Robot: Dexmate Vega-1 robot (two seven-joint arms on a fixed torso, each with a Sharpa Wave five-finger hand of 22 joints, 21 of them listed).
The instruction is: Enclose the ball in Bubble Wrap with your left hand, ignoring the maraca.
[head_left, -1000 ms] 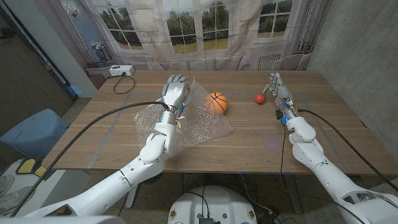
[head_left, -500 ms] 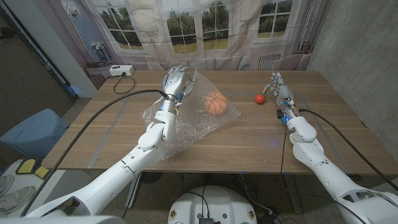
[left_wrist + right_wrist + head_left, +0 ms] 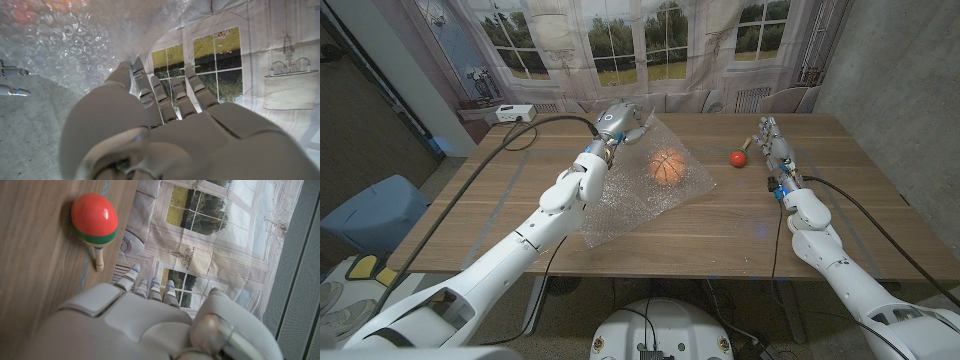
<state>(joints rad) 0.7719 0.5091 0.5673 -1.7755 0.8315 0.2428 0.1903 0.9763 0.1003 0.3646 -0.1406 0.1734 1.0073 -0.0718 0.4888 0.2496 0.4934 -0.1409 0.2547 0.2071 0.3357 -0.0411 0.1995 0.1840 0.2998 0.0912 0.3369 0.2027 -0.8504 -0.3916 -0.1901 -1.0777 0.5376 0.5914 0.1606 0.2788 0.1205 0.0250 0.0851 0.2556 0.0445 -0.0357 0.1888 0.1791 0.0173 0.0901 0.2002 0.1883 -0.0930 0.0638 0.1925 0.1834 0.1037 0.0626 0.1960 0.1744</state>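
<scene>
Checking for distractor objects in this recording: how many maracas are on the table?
1. The maraca lies near the table's far right, just left of the right hand and apart from the bubble-wrapped ball. The wrap could hide something small.

A wooden table (image 3: 650, 235) stands in a room. Behind it hangs a printed backdrop (image 3: 650, 50) showing paned windows with green trees and grass outside, plus pale panelling. A grey wall (image 3: 895, 90) rises to the right, a dark panel (image 3: 365, 130) to the left. A white box (image 3: 512, 113) with a cable sits at the table's far left corner. A blue chair (image 3: 370, 212) stands to the left.
</scene>
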